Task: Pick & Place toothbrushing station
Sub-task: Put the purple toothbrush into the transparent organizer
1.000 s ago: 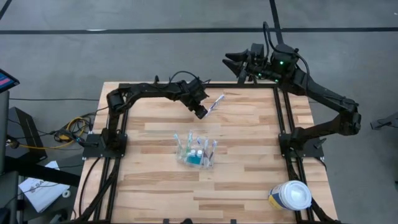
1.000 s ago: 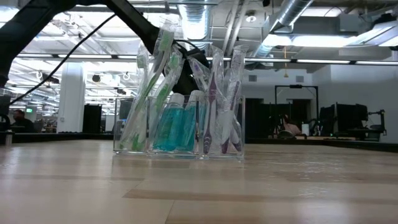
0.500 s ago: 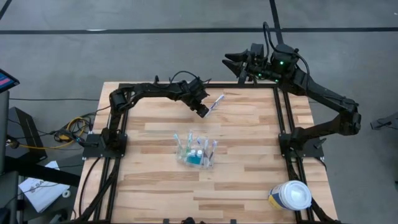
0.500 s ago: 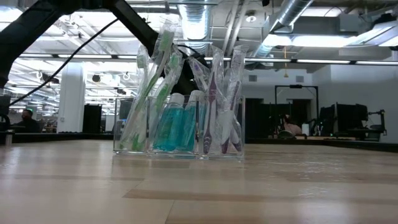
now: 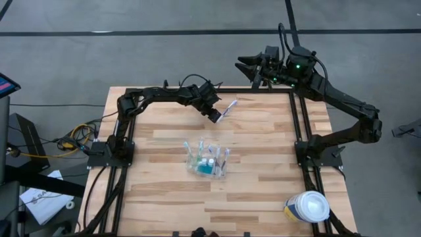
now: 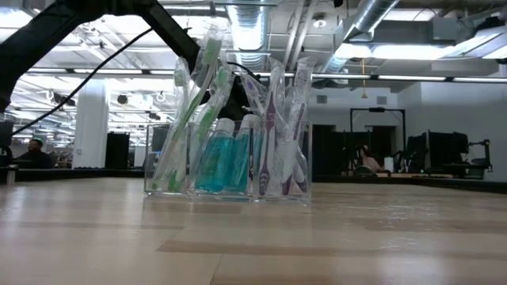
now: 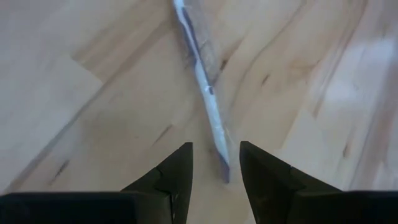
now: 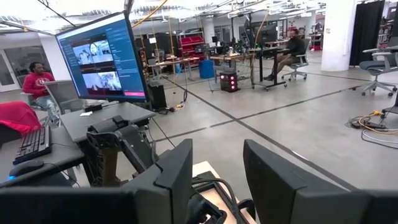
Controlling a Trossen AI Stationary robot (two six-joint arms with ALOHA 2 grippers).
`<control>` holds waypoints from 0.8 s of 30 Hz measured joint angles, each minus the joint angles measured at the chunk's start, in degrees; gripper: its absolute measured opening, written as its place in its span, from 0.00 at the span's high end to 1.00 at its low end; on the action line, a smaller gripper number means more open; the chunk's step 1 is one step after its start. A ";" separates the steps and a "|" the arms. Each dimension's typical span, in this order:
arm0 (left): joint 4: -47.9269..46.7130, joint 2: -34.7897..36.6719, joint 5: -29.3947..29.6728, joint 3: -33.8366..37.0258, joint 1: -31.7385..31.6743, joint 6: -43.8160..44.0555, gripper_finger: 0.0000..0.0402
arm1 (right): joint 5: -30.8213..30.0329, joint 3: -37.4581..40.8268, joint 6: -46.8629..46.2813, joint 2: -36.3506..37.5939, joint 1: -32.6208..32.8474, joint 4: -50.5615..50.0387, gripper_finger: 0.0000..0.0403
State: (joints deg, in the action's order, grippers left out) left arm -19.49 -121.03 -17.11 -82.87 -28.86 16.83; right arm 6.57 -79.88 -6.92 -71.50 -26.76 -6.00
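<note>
Reaching: left claw is low over the tabletop, fingers parted astride a wrapped toothbrush, not yet gripping.
Holder: clear holder stands on the near side of this claw, mid-tabletop, already stocked.
Idle: right claw is spread, empty, raised beyond the far edge.
Risk: thin brush may skid or pivot if one finger lands first.
Views: only the wrist view shows the straddle; the low view shows the holder's contents upright.

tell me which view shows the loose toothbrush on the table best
The left wrist view: the toothbrush fills it, lying on the wood just ahead of the open left gripper. The high view shows it small at the gripper. The low and right wrist views don't show it.
</note>
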 joint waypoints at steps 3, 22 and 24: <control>0.03 0.00 1.17 0.00 0.35 -0.03 0.69 | 0.73 0.00 0.02 0.00 0.00 0.00 0.67; -0.83 0.66 -3.29 -0.02 2.59 5.49 0.69 | 1.25 0.00 0.94 0.00 -0.02 -0.24 0.67; -0.97 0.66 -3.82 0.00 2.43 6.34 0.69 | 1.25 0.00 0.96 0.00 -0.02 -0.26 0.67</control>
State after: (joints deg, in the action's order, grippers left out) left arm -20.46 -120.38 -20.94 -82.87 -26.44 23.18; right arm 7.81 -79.88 -5.96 -71.50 -26.79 -6.26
